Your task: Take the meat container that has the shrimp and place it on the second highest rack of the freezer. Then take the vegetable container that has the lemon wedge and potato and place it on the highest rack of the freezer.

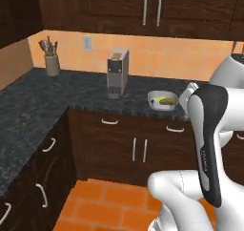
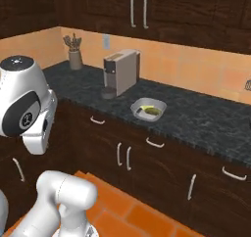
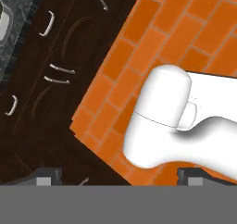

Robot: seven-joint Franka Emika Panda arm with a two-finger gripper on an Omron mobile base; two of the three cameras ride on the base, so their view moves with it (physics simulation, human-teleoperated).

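Bench (image 1: 57, 99) carries a container (image 1: 162, 100) with yellow-green pieces, likely the vegetable one, beside the coffee machine (image 1: 117, 72). Freezing not yet done for it. Gripper (image 3: 119, 177) wide open, empty, pointing at the floor (image 3: 152, 42).

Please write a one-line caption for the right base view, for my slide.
Shallow grey container with yellow-green pieces on the dark speckled stone counter, beside a grey boxy coffee machine.
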